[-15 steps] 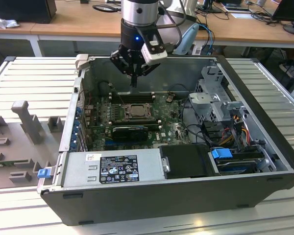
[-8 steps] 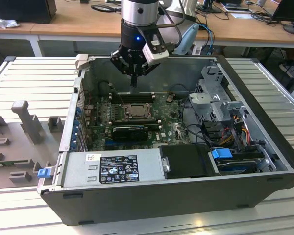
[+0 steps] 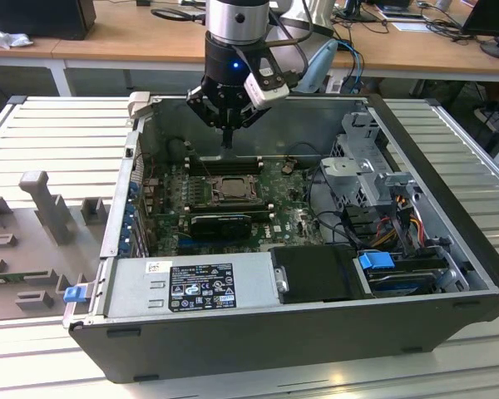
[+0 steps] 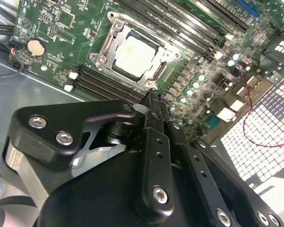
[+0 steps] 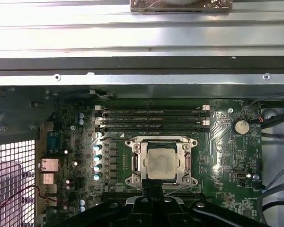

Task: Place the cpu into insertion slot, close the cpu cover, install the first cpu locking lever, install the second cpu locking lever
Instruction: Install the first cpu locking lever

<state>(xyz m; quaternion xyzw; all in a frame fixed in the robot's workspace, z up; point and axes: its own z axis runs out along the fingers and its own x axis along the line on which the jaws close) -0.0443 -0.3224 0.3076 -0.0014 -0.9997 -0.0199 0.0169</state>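
The cpu (image 5: 161,163), a pale square chip, sits in the insertion slot (image 5: 132,180) on the green motherboard. The silvery cpu cover (image 5: 136,158) lies flat around it, with the chip top showing through its cut-out. In the second wrist view the cpu (image 4: 132,53) and cpu cover (image 4: 108,43) lie beyond the black fingertips (image 4: 154,101). In the exterior view my gripper (image 3: 227,140) hangs above the board, just behind the cpu (image 3: 230,189), fingers shut together and holding nothing. I cannot tell how the locking levers stand.
Long black memory slots (image 5: 151,118) run beside the socket. The open computer case (image 3: 449,158) has tall walls all round. A power supply (image 3: 191,287), a drive cage (image 3: 362,162) and loose cables (image 3: 395,224) fill the exterior view's right and front.
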